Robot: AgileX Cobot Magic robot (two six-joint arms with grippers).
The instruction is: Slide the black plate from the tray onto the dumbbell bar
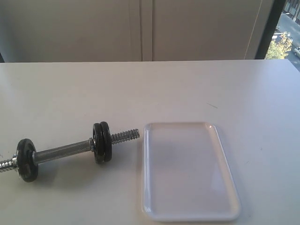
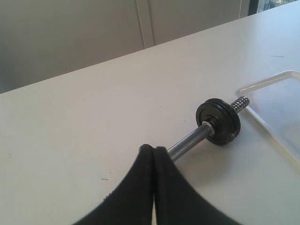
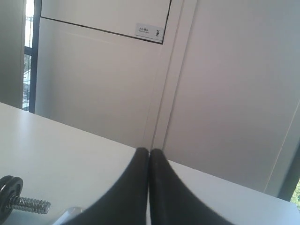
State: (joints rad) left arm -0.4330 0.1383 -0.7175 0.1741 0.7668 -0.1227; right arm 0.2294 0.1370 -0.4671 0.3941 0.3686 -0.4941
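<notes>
On the white table (image 1: 150,89), a short chrome steel dumbbell bar (image 1: 63,152) lies at the left, with a lone black disc (image 1: 26,159) near its left end and two black discs pressed together towards its right end. The outer one of the pair, nearest the tray, looks to be the small round matte black plate (image 1: 106,140) of the task, seated against the inner black disc (image 1: 98,143). The coarse threaded end (image 1: 125,136) pokes out bare beyond it. Just right of that tip, the flat glossy white rectangular plastic tray (image 1: 187,168) holds nothing. Neither arm shows in the room view. In its own wrist view the left gripper (image 2: 153,152) overlaps the bar's smooth middle from well above the table, fingers pressed together on nothing; it does not touch the rod. The right gripper (image 3: 149,152) is likewise closed and empty, with the threaded end and a tray corner in its sight. The job looks done. The risk now is that no collar is visible on the thread. A nudge from the left gripper could roll or tilt the bar and let the plate creep back off the end.
</notes>
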